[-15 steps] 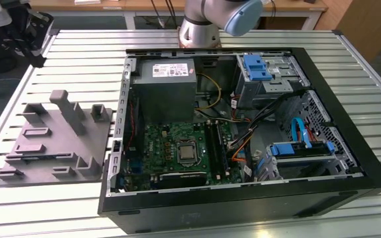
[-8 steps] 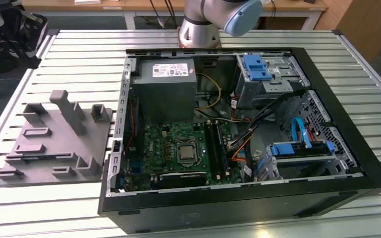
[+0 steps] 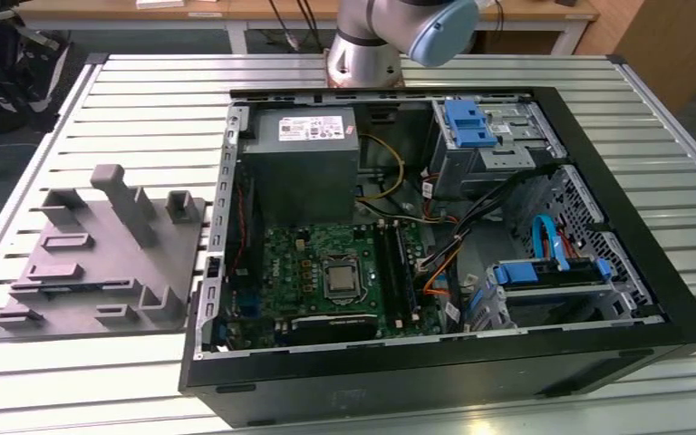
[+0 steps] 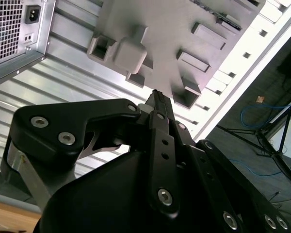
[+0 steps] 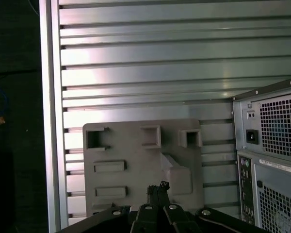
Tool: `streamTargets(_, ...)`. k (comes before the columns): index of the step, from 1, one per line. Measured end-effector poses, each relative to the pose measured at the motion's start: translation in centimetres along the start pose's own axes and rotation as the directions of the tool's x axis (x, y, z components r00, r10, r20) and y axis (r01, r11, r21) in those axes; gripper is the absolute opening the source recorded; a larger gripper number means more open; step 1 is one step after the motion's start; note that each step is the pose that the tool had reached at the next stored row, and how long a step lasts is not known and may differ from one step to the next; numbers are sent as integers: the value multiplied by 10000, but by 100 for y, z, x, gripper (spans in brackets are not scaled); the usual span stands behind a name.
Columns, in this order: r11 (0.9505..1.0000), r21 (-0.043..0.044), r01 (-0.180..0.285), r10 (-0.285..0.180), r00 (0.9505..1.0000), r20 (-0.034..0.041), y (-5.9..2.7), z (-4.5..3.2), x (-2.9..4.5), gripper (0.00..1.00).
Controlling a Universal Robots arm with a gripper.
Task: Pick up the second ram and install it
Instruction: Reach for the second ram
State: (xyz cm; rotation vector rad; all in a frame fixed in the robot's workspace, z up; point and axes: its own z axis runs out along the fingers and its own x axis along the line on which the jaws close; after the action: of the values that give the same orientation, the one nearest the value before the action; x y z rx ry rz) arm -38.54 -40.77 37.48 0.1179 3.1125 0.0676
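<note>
The arm (image 3: 391, 36) is rising from the slatted table's (image 3: 142, 82) 12 o'clock edge. In both wrist views the gripper (image 4: 156, 96) (image 5: 160, 186) is pointing down over the grey tray (image 5: 136, 160), its fingers pressing together on nothing. The second ram (image 3: 70, 287) is lying untouched in that tray, at 9 o'clock from the computer case (image 3: 638, 227). The power supply's white label (image 3: 314, 130) is showing print too small to read.

Slatted metal table (image 3: 142, 82) carries grey tray (image 3: 88, 267) and open computer case (image 3: 445, 379).
</note>
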Motion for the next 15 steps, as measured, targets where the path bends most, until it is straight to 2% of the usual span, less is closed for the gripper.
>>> streamTargets(5, 10000, 0, -1, 1, 10000, 1, -67, 7, 58, 10)
streamTargets(15, 10000, 0, 0, 0, 10000, 1, -78, 15, 72, 10)
